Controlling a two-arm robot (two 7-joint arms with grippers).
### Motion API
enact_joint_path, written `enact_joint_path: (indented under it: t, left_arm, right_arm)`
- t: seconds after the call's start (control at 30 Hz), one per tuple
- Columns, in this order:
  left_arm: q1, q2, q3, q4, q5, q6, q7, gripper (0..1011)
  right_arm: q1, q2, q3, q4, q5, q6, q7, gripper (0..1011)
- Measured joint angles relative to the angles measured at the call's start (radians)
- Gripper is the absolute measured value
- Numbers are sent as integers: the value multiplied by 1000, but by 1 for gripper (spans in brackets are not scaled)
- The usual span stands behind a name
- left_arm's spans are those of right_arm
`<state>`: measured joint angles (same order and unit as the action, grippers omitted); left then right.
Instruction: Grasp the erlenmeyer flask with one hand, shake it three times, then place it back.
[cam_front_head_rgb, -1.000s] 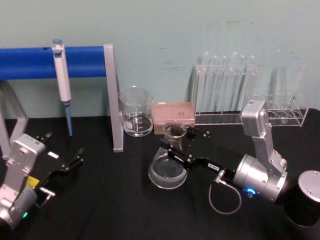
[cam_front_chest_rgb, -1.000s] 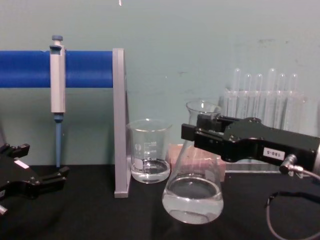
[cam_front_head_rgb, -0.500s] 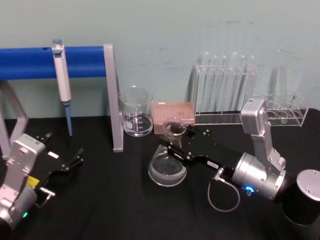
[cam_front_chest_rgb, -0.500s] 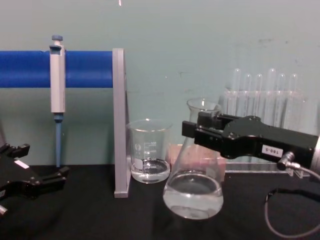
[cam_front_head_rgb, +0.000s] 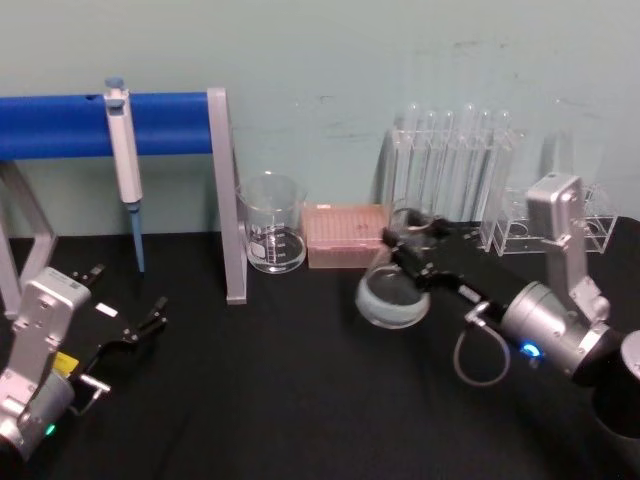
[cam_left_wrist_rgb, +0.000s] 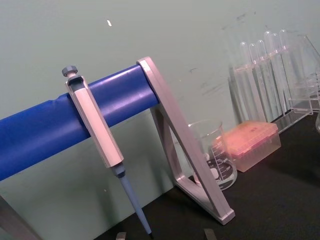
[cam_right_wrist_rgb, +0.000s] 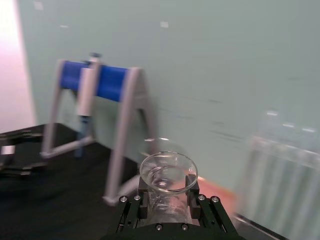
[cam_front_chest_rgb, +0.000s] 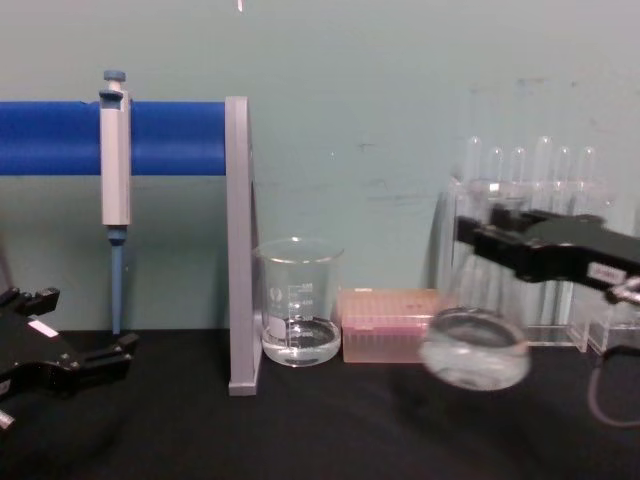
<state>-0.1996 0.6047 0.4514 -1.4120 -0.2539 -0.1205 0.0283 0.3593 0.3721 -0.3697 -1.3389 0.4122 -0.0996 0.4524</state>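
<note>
The erlenmeyer flask is held above the black table, right of the pink tip box; its neck is clamped by the right gripper, whose white label cannot be read; the left gripper is parked near left, fingers spread.

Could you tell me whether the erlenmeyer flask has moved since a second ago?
Yes: the right gripper has carried the erlenmeyer flask rightward, away from the beaker.

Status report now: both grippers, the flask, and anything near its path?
Right gripper shut on erlenmeyer flask neck, flask apparently off table. Left gripper open, parked at left. Test tube rack close behind flask.
</note>
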Motion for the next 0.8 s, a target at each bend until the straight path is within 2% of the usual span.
enact_joint_path:
  t: [0.13, 0.4, 0.57, 0.8]
  left_arm:
    - [0, 0, 0, 0, 0, 0, 0, 1001]
    - [0, 0, 0, 0, 0, 0, 0, 1001]
    - [0, 0, 0, 0, 0, 0, 0, 1001]
    - [0, 0, 0, 0, 0, 0, 0, 1001]
  right_arm:
    - [-9, 3, 45, 9, -17, 8, -60, 450]
    - [-32, 4, 102, 8, -38, 26, -127, 450]
    - [-39, -1, 121, 3, -47, 31, -135, 450]
    - [-42, -10, 126, -2, -56, 33, -112, 450]
